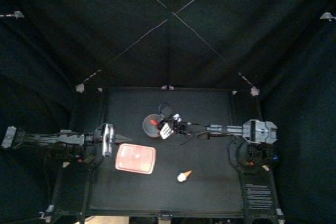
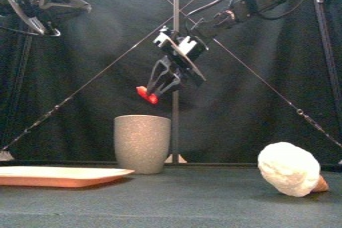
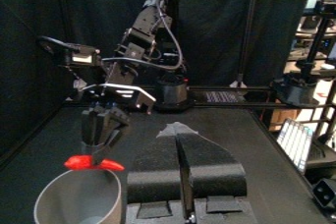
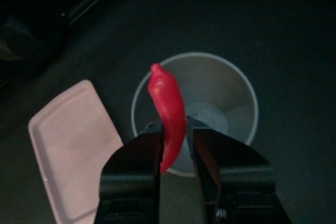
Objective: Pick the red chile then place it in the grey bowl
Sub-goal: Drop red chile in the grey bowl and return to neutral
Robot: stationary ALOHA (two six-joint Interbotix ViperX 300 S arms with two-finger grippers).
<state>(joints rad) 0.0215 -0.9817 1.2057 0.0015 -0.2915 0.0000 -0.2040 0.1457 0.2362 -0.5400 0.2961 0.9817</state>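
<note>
The red chile [image 2: 147, 95] hangs in the air just above the grey cup [image 2: 142, 144], over its rim rather than inside it. It is pinched around its middle by the right gripper [image 2: 159, 82], whose jaws are closed tight on it with only the thickness of the chile between them. From the right wrist view the chile is held crosswise over the cup's open mouth, which lies directly behind it, so the line-up looks good.

The picking part looks done, and the step in hand is the placing. My judgement is that the next move calls for a short, straight descent so the chile passes inside the rim, then a clean opening of the jaws so the chile drops in. The front view shows the chile tilted and roughly over the cup's middle, so keeping it there before release would lower the chance of it catching on the rim and tipping out onto the table [image 2: 201, 207].

A flat pink tray [image 2: 54, 175] lies to the left of the cup and nearer the table's front, apart from it. A white toy with an orange tip [image 2: 289, 167] lies well to the right of the cup, also nearer the front. Neither is in the way of the drop.

The left gripper [image 3: 182, 138] rests to the left of the cup, beyond the tray, jaws pressed together and holding nothing
</note>
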